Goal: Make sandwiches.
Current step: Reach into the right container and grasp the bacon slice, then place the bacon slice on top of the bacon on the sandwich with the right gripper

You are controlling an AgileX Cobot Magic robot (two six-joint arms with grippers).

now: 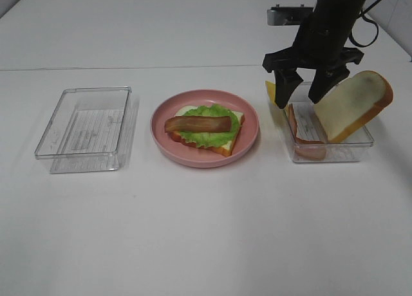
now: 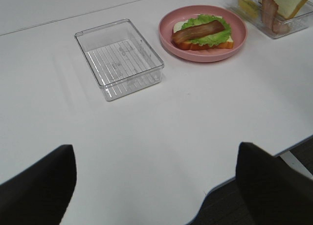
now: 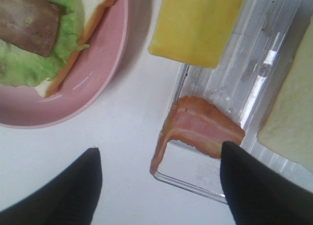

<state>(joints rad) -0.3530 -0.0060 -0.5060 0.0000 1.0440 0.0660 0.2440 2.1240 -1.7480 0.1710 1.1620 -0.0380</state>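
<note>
On the pink plate (image 1: 248,136) lies a white bread slice (image 1: 230,140) topped with a green lettuce leaf (image 1: 207,134) and one bacon strip (image 1: 198,124). In the right clear tray (image 1: 360,149) a second bacon strip (image 3: 200,129) droops over the near wall, a second bread slice (image 1: 353,107) leans on the far end, and a yellow cheese slice (image 3: 195,24) rests on the rim. My right gripper (image 1: 306,90) hangs open just above this tray, its fingers either side of the bacon strip, touching nothing. My left gripper (image 2: 154,195) is open and empty, raised near the table's front edge.
An empty clear tray (image 1: 84,130) stands left of the plate, also seen in the left wrist view as the empty tray (image 2: 120,58). The white table (image 1: 206,231) stretches in front of everything. The table's edge (image 2: 244,168) runs close to my left gripper.
</note>
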